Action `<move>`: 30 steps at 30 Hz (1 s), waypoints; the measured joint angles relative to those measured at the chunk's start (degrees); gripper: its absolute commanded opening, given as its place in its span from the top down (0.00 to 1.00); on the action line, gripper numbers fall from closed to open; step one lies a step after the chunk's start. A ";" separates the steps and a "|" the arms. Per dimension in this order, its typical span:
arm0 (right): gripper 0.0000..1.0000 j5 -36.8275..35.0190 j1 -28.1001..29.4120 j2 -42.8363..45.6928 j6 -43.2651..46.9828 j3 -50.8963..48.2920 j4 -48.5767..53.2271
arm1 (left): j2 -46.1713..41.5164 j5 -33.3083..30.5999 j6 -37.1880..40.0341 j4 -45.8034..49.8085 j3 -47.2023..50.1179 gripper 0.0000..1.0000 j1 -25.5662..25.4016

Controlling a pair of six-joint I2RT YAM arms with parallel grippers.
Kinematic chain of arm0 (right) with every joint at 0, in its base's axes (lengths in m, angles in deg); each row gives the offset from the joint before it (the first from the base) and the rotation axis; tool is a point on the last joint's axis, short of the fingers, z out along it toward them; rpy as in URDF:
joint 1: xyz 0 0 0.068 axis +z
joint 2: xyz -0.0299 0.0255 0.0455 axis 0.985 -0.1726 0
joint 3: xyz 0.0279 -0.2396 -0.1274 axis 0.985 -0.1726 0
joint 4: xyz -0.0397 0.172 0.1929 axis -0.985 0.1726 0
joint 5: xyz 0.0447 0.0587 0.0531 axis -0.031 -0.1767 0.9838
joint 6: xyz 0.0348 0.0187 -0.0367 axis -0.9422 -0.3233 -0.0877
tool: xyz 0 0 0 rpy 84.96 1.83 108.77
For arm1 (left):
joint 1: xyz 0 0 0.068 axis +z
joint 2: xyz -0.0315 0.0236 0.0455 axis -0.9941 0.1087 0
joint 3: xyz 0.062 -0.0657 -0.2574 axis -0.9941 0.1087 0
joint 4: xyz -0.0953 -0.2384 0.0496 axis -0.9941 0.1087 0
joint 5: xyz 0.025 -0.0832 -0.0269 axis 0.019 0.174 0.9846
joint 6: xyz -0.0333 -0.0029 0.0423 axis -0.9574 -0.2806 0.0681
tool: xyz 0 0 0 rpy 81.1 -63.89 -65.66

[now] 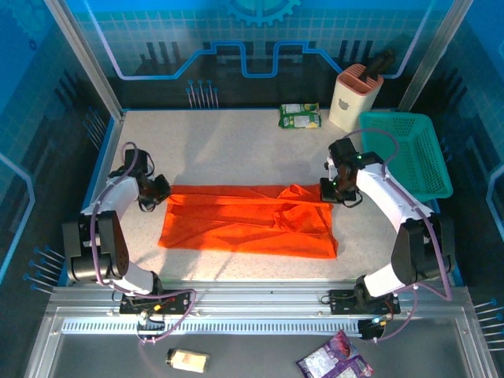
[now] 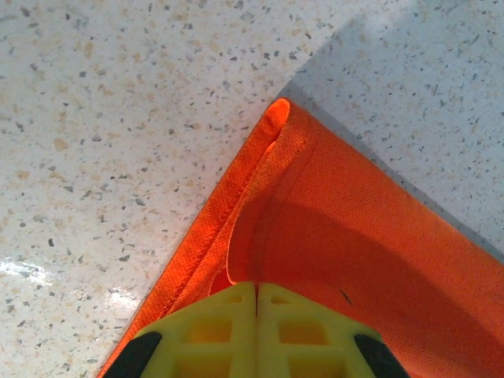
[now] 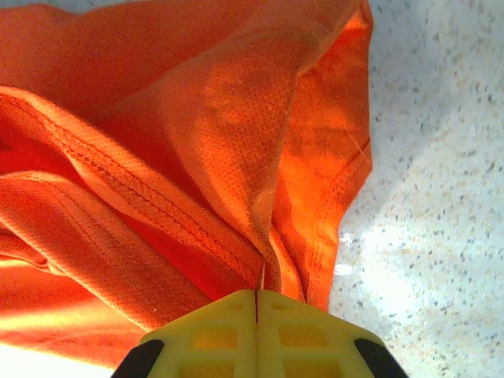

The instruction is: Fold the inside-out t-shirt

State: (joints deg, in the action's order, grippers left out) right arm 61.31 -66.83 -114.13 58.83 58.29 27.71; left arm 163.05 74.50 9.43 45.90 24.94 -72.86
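We are looking down on the speckled table [image 1: 236, 142], where the orange t-shirt [image 1: 248, 220] is lying as a long, flat band across the middle of the frame, its seams showing and a bunched ridge of cloth rising toward its upper right. The left gripper [image 1: 160, 189] is sitting at the shirt's upper left corner and the right gripper [image 1: 335, 191] at its upper right corner, so the cloth is stretching between the two arms. In the left wrist view, the yellow fingers [image 2: 228, 323] of the left gripper [image 2: 256, 295] are pressing together at the bottom of the frame with no gap, and a hemmed corner of the t-shirt [image 2: 354, 236] is running out from between them to a point near the centre, held up off the table [image 2: 118, 118]. In the right wrist view, the right gripper [image 3: 256, 298] is likewise closing its jaws tight on a gathered fold of the t-shirt [image 3: 157, 157], which is fanning up and left in thick pleats, with bare table [image 3: 441, 157] on the right. At the upper right of the overhead frame a teal basket [image 1: 417, 157] is standing beside a beige holder [image 1: 350, 98], and a green packet [image 1: 300, 116] is lying just left of them.
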 measured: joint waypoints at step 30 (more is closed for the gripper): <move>0.58 5.49 3.17 11.39 -9.70 -9.57 -0.92 | -7.54 1.05 -4.20 3.76 4.72 0.70 2.49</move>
State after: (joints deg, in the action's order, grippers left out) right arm 66.79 -63.66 -102.74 49.12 48.71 26.79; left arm 155.51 75.55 5.23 49.66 29.66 -70.37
